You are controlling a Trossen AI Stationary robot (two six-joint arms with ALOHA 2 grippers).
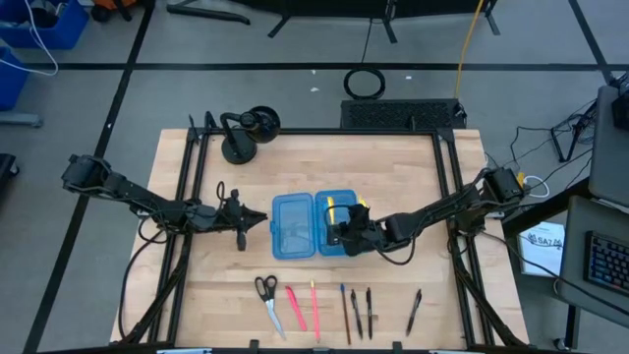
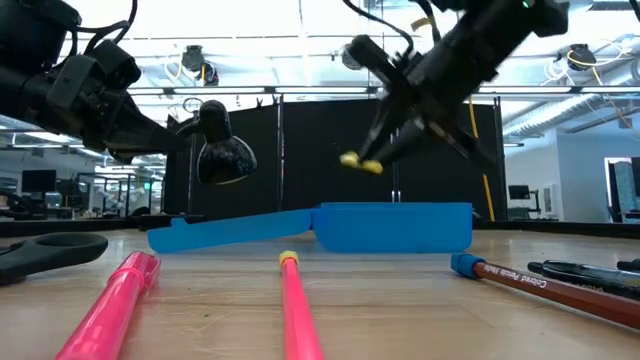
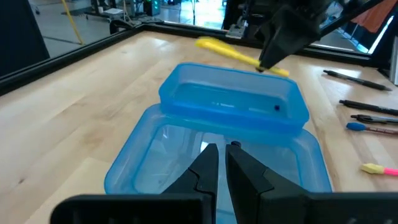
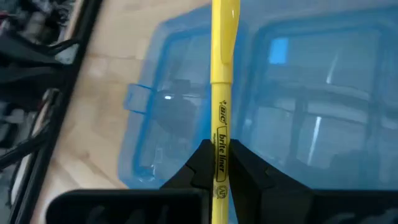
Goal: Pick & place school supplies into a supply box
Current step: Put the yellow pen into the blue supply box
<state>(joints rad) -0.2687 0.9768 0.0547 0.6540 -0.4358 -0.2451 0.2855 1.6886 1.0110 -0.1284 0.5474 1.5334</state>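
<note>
Right claw (image 4: 219, 163) clamped on yellow highlighter (image 4: 222, 74) above open supply box (image 1: 295, 224); left claw (image 3: 222, 163) together, beside its rim.

Lighting: bright, even, from ceiling strip lights beyond the supply box (image 2: 395, 228). Shadows faint. Pink markers (image 2: 105, 312) nearest the low camera blurred; box lid glossy with small glare.

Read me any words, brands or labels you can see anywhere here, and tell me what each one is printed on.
"BIC brite liner" runs along the yellow highlighter held in the right gripper over the blue supply box.
The brown pencil on the table carries gold lettering, too small to read for sure.
The white sheet off the table's right side has a dark mark, too small to read.
</note>
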